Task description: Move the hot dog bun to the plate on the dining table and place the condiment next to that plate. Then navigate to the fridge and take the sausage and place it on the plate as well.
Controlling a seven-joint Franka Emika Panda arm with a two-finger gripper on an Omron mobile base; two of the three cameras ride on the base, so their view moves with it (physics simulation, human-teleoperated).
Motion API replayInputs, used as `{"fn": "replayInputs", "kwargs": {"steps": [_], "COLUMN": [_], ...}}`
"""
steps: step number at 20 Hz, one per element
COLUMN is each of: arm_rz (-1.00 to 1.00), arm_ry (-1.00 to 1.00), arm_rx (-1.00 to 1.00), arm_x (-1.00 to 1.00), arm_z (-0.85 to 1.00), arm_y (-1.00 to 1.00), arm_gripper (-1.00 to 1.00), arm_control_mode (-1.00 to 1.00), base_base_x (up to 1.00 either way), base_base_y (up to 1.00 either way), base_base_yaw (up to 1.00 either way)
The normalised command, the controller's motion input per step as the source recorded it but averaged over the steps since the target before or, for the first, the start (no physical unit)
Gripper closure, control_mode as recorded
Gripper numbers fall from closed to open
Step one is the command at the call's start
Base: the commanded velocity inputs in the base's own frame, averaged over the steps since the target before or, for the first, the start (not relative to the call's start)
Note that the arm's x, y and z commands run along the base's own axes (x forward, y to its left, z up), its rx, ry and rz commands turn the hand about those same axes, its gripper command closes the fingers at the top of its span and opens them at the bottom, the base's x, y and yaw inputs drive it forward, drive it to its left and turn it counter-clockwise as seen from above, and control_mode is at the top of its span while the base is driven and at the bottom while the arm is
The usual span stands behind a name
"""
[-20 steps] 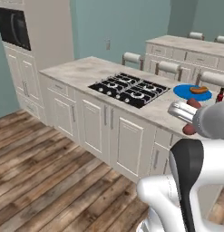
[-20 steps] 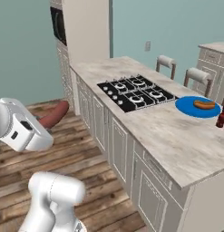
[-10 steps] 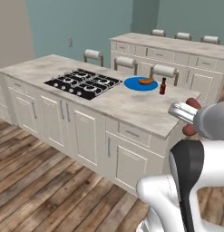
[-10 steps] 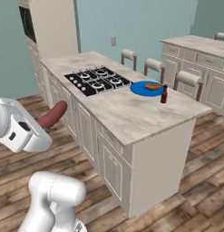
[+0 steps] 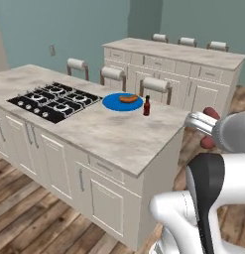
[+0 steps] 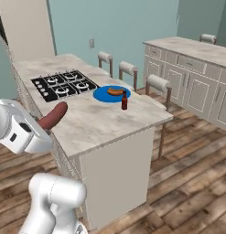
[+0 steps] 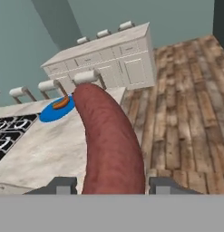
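Here the two-finger gripper (image 7: 111, 183) is clamped on the long reddish-brown sausage (image 7: 109, 140), which rises up the hand view's centre. Only the base views show the small dark-red condiment bottle (image 6: 124, 101) just beside the round blue plate (image 6: 101, 95) carrying the tan bun (image 6: 115, 91).

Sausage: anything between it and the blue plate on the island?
Nothing visible blocks it. The sausage sits in the tool, off the counter's end. The blue plate holds the bun; the condiment bottle stands beside its near edge.
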Motion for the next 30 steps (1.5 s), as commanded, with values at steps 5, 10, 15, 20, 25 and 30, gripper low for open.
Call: {"fn": "replayInputs", "kwargs": {"steps": [5, 10, 15, 20, 25, 30], "arm_rz": [0.0, 0.0, 0.0, 0.0, 0.0, 0.0], "arm_ry": [0.0, 0.0, 0.0, 0.0, 0.0, 0.0], "arm_rx": [0.0, 0.0, 0.0, 0.0, 0.0, 0.0], "arm_x": [0.0, 0.0, 0.0, 0.0, 0.0, 0.0], "arm_z": [0.0, 0.0, 0.0, 0.0, 0.0, 0.0], "arm_y": [0.0, 0.0, 0.0, 0.0, 0.0, 0.0], "arm_gripper": [1.0, 1.0, 1.0, 1.0, 1.0, 1.0], "arm_control_mode": [1.0, 1.0, 1.0, 1.0, 1.0, 1.0], "base_base_x": [0.66, 0.64, 0.67, 0.6, 0.47, 0.33], "base_base_y": [-1.0, -1.0, -1.0, -0.94, -0.58, -0.47], "base_base_yaw": [0.0, 0.0, 0.03, 0.21, 0.5, 0.59]}}
